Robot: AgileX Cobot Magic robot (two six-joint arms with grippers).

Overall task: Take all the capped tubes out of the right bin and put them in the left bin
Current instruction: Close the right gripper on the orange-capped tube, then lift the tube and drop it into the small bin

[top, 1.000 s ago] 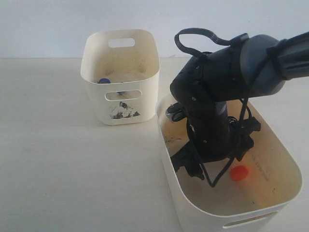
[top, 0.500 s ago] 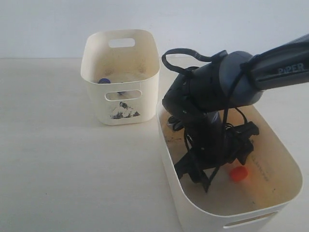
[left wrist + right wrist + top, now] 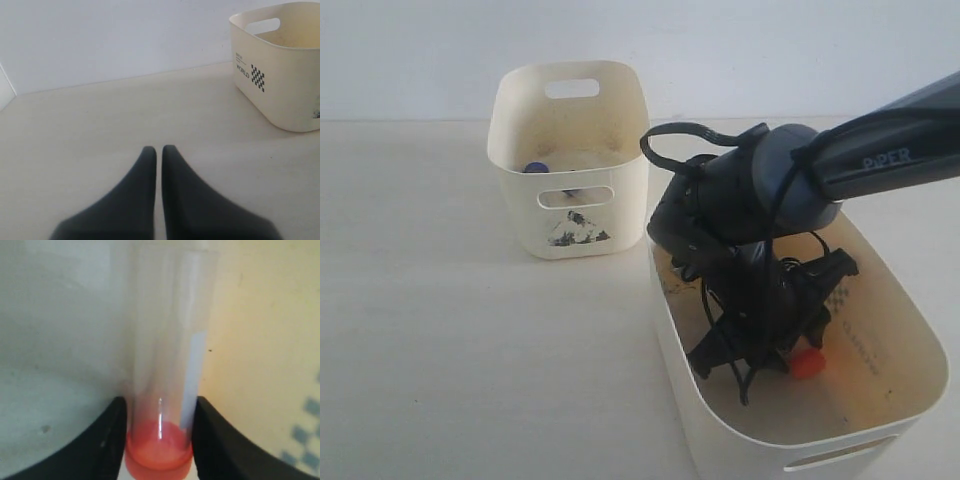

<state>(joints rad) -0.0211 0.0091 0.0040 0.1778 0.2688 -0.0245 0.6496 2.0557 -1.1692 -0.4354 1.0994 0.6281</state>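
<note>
- Capped tubes' source, the right bin [image 3: 895, 335], is wide and low, so it is easy to reach into from above.
- Left bin [image 3: 520, 205], the goal, already holds at least one blue cap [image 3: 535, 167].
- Left gripper [image 3: 159, 165] hangs idle over the table [image 3: 100, 120], fingers together, empty.
- Right gripper [image 3: 159, 440] straddles an orange tube [image 3: 165, 340] inside the right bin, fingers apparently pinching it near the cap end for lifting.
</note>
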